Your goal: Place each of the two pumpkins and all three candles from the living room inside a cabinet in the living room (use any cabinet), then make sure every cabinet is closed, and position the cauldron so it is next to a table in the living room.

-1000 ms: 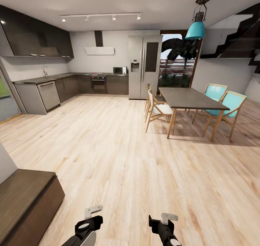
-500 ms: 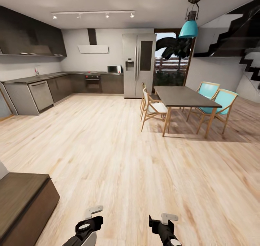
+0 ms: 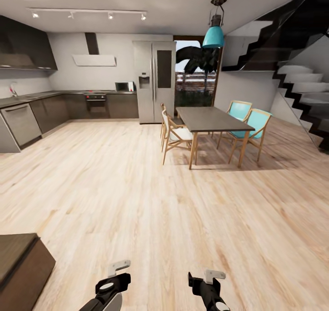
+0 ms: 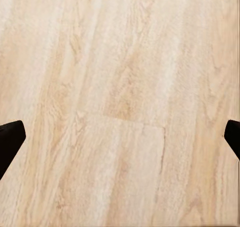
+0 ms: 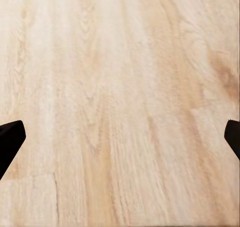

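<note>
Pale wood floor (image 3: 137,201), dining table (image 3: 210,118) with chairs, kitchen units (image 3: 68,108) behind.

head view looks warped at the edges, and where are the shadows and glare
Head view: wide-angle stretch bends the ceiling and the staircase; soft shadow lies under the dining table; the fridge has a dull sheen and the window is bright. Left wrist view and right wrist view: evenly lit, slightly soft floor planks, dark fingers at the edges.

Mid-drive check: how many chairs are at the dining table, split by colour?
turquoise chairs: 2
pale wood chairs: 2
Total: 4
</note>
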{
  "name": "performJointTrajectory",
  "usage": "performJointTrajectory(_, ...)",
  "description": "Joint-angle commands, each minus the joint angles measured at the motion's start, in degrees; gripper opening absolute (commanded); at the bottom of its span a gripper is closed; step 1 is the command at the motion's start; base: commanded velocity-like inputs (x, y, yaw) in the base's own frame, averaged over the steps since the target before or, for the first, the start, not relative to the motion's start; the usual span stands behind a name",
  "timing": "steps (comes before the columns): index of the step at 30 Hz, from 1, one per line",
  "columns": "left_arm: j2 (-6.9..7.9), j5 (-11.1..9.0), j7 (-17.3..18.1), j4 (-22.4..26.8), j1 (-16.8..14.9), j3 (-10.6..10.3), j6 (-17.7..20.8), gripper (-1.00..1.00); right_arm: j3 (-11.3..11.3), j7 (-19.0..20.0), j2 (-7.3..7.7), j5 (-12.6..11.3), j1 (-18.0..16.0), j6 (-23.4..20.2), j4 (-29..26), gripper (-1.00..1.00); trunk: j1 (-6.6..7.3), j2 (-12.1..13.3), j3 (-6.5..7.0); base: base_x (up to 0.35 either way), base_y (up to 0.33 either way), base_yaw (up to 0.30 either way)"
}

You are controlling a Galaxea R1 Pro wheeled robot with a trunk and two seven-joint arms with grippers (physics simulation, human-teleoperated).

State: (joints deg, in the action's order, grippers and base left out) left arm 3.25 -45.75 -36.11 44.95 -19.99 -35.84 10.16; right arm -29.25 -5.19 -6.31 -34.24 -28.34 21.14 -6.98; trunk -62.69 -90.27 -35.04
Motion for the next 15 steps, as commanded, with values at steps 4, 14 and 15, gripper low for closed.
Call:
performJointTrajectory(4, 0.09, -0.21, -0.45, 0.14, -0.05, -0.28, 0.23, 1.0, -0.53, -0.35, -0.02, -0.22, -0.05, 0.13, 0.04, 1.0, 0.0, -0.03, -0.15, 0.0, 0.0, -0.27)
performJointTrajectory(14, 0.11, -0.3, -0.45, 0.14, -0.05, -0.28, 0.21, 1.0, -0.46, -0.35, -0.03, -0.22, -0.05, 0.13, 0.04, 1.0, 0.0, -0.03, -0.39, 0.0, 0.0, -0.27)
performJointTrajectory(15, 0.14, -0.3, -0.45, 0.14, -0.05, -0.28, 0.21, 1.0, -0.51, -0.35, -0.02, -0.25, -0.05, 0.13, 0.04, 1.0, 0.0, -0.03, -0.42, 0.0, 0.0, -0.269)
